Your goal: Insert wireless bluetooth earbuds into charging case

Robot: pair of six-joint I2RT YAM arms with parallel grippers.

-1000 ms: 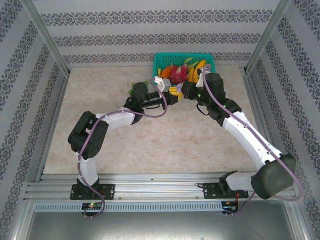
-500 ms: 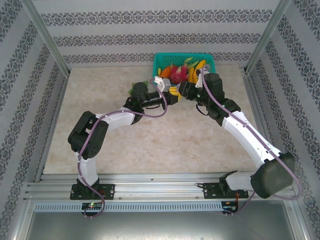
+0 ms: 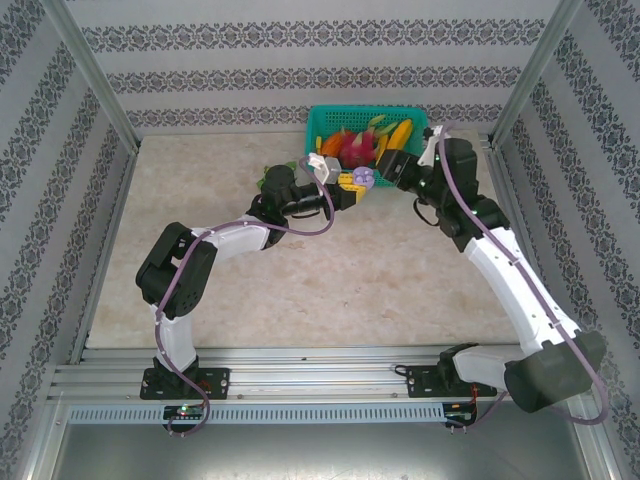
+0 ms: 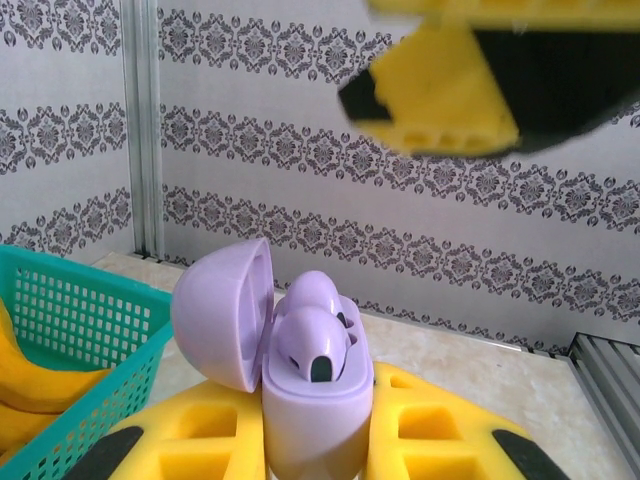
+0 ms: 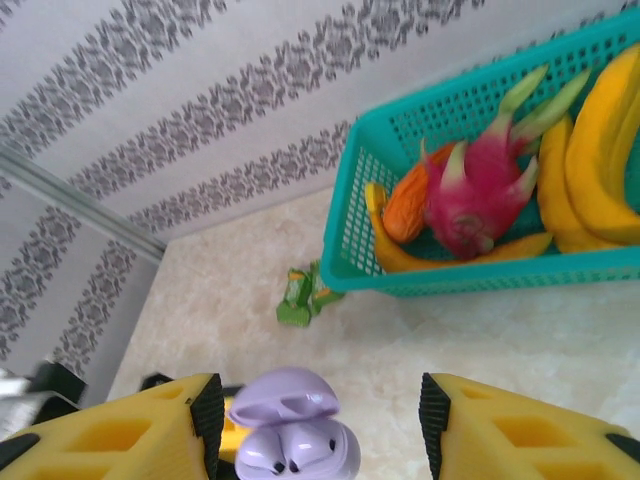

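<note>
left gripper [image 3: 350, 183] clamped on case [image 4: 318, 405], lid [image 4: 222, 315] open, both buds [image 4: 312, 335] inside | right gripper [image 5: 320, 405] apart, empty, hovering near | I'd check buds sit flush, then tip lid shut gently

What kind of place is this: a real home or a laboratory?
Probably a laboratory test cell, not a home: aluminium posts hold wallpaper panels around one table, and two robot arms are bolted to a rail at its near edge.

Smooth lilac plastic case [image 4: 315, 405], teal plastic mesh basket [image 5: 450, 278].
</note>
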